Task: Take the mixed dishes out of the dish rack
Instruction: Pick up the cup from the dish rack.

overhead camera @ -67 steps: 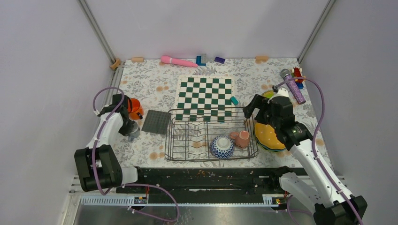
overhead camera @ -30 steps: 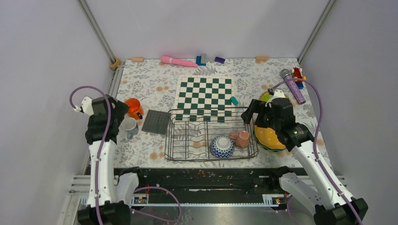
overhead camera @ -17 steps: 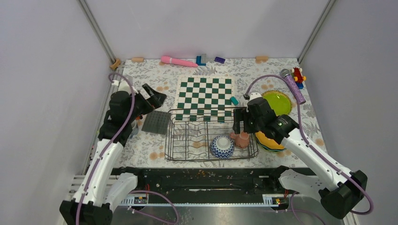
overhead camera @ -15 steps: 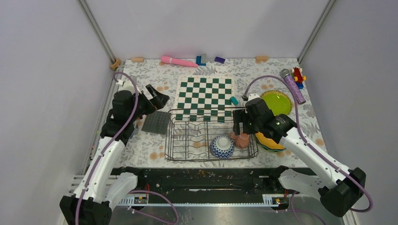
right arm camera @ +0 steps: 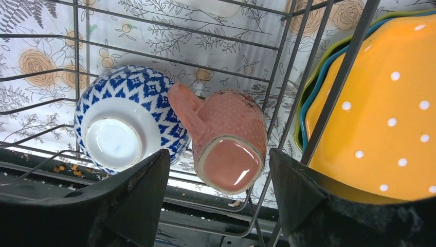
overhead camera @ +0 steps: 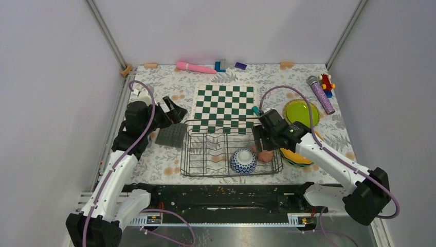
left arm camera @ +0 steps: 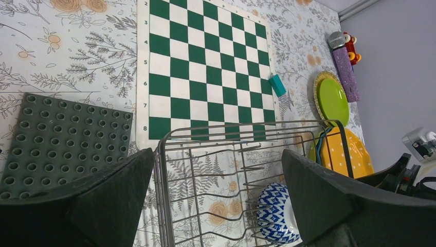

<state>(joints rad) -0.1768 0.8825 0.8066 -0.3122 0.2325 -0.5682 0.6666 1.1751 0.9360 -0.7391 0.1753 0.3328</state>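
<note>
The dark wire dish rack (overhead camera: 183,154) holds an upturned blue-and-white bowl (overhead camera: 242,160) and a pink mug (overhead camera: 266,153) standing upside down. My right gripper (overhead camera: 262,145) hangs over the mug. In the right wrist view its open jaws straddle the mug (right arm camera: 229,141), with a gap on each side and the bowl (right arm camera: 123,123) to the left. My left gripper (overhead camera: 175,112) is open and empty above the rack's far left corner (left arm camera: 231,126). A lime green plate (overhead camera: 302,112) lies flat on the table. Yellow-orange and teal plates (overhead camera: 299,157) are stacked right of the rack.
A green-and-white chessboard (overhead camera: 225,107) lies behind the rack, with a small teal block (overhead camera: 256,110) at its right edge. A dark grey studded mat (overhead camera: 170,135) sits left of the rack. A pink toy, a purple microphone (overhead camera: 321,94) and small blocks line the back.
My left arm swung from the table's left edge toward the rack's far left corner. My right gripper moved down toward the pink mug, and its jaws narrowed.
</note>
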